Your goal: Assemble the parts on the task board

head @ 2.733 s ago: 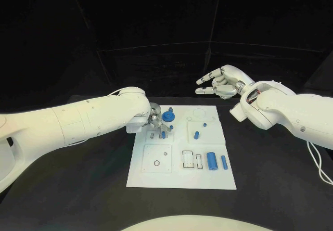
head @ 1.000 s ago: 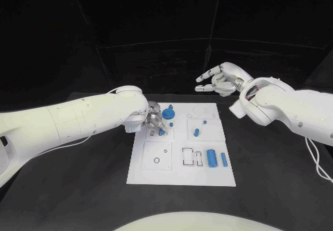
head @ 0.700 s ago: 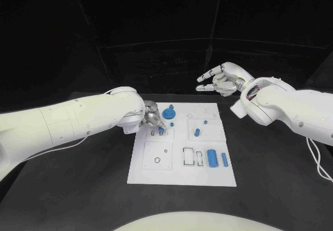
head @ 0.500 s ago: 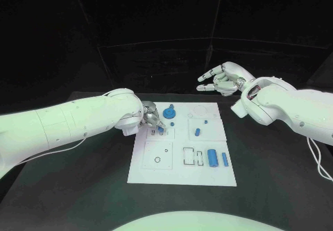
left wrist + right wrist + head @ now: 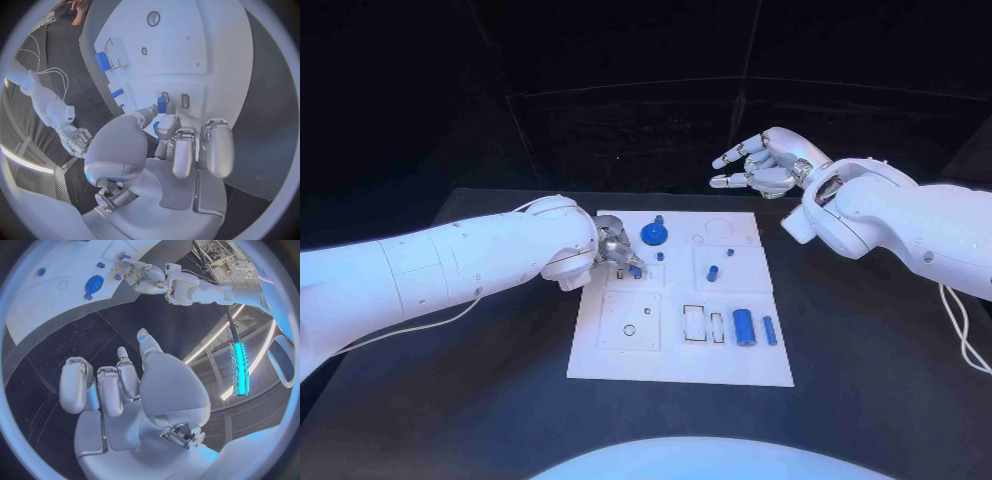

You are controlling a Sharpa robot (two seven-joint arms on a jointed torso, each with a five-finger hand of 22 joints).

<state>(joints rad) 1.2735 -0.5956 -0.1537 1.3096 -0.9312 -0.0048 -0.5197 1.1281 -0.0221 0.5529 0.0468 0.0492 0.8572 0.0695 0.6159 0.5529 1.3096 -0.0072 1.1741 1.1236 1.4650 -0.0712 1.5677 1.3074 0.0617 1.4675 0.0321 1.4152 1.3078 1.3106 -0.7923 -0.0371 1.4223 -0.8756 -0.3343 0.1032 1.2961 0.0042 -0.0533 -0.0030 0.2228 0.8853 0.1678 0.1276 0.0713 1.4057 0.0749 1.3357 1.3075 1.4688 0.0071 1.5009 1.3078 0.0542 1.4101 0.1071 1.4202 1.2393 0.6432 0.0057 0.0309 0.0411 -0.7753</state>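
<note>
The left robot hand (image 5: 619, 247) pinches a small blue part (image 5: 635, 270) with its fingertips, near the left edge of the white task board (image 5: 681, 352). The part stands almost upright, above the board. The right robot hand (image 5: 762, 165) floats high past the board's far edge, holding nothing, fingers loosely curled. Two blue cylinders (image 5: 743, 327) lie lengthwise near the right edge. Bare black bench (image 5: 473, 390) lies all around.

Black table (image 5: 473, 400), dark panelled walls (image 5: 632, 120)
</note>
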